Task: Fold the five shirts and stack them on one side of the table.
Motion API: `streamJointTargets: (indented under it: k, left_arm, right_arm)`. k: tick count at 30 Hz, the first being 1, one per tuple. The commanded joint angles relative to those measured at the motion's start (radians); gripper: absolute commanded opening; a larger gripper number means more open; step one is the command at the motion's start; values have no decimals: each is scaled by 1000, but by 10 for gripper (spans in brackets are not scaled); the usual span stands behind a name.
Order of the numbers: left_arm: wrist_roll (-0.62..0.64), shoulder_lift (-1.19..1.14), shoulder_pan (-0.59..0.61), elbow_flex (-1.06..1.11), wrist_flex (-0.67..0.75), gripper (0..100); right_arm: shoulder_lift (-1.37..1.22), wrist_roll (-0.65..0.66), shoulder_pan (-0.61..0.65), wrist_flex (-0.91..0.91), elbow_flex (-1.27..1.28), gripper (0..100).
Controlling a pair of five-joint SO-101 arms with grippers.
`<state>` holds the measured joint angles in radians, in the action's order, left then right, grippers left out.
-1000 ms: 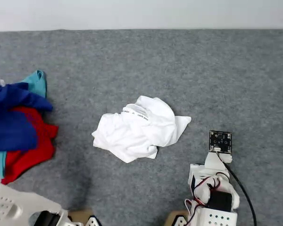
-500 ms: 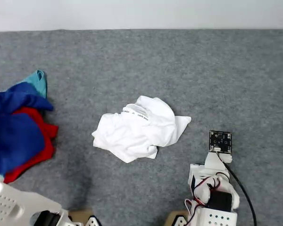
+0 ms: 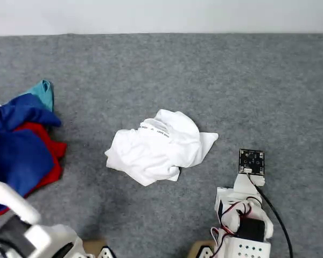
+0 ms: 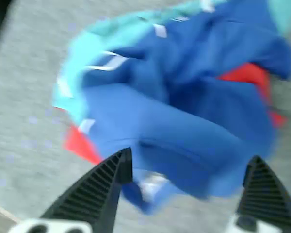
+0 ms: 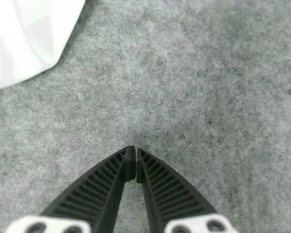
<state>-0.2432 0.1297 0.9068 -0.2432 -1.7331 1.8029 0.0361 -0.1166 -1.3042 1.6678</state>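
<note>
Left wrist view: left gripper (image 4: 189,162), jaws spread wide, over blue shirt (image 4: 194,126); red shirt (image 3: 51,161) and teal shirt (image 3: 43,91) beneath, at table's left edge. Right gripper (image 5: 133,162) closed, empty, near crumpled white shirt (image 3: 159,148) mid-table.

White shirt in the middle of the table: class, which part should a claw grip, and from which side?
On the white shirt, likely the thin corner that sticks out toward the right claw. It lies flat, clear of the crumpled bulk, so coming in low from that side should catch it cleanly.
</note>
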Motion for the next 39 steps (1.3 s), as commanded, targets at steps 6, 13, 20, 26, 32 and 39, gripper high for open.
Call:
streamJointTargets:
  k: [6,13,20,26,32,39]
  left_arm:
    - [350,57,-127,139,-18,361]
    - [319,86,-164,88,-21,361]
    - [298,222,-344,128,-21,333]
    - [292,288,-496,153,-21,294]
    - [290,288,-624,154,-21,294]
    - [290,288,-707,171,-20,294]
  right_arm:
    - [10,11,1,-5,15,10]
    - [10,11,1,-5,15,10]
    - [10,11,1,-5,15,10]
    - [10,9,5,-5,15,10]
    - [10,6,70,2,15,9]
    - [10,11,317,-4,15,9]
